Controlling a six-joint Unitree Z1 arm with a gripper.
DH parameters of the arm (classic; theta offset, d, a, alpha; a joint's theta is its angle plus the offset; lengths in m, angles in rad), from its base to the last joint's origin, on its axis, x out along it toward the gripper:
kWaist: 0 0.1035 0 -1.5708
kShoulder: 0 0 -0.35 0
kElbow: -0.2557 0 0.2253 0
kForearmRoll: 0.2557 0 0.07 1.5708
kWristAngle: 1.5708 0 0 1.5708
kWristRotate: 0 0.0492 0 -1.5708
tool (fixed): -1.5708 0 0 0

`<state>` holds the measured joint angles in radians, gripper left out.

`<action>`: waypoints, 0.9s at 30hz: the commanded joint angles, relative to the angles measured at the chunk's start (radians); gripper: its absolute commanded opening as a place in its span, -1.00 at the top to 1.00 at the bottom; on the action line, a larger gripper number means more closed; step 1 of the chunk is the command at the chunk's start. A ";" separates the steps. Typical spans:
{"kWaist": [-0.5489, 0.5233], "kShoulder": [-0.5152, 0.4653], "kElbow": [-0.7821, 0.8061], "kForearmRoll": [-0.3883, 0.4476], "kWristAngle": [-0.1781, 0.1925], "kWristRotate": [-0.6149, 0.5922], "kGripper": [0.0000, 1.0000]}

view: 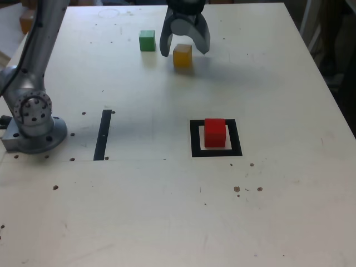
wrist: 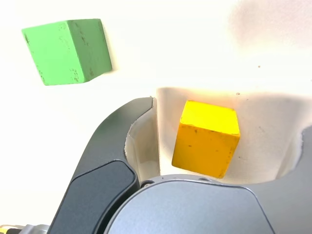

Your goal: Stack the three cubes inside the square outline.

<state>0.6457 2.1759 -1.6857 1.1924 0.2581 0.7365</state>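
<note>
Yellow, the small solid cube sits between wide-spread dark fingers, untouched. The green solid cube lies just beside them. No writing shows.

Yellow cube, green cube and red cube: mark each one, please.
yellow cube point(wrist: 207, 139), wrist view, front face.
green cube point(view: 147, 40), exterior view, front face.
red cube point(view: 214, 133), exterior view, front face.

One cube sits inside the square outline.

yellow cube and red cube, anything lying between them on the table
Nothing: the exterior view shows bare tabletop between the yellow cube and the red cube.
</note>
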 commanded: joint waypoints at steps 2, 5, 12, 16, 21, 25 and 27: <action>0.002 0.003 -0.002 -0.006 -0.011 0.006 -0.33; 0.002 0.002 0.001 -0.014 -0.016 0.009 -0.11; 0.009 0.002 0.010 -0.026 -0.027 0.009 0.25; 0.012 0.002 0.011 -0.025 -0.040 0.011 0.48; 0.012 0.003 0.014 -0.022 -0.058 0.023 0.66; 0.012 0.007 0.012 -0.015 -0.077 0.036 0.71; 0.012 0.008 0.010 -0.011 -0.087 0.042 0.72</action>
<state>0.6569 2.1781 -1.6719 1.1773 0.1741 0.7753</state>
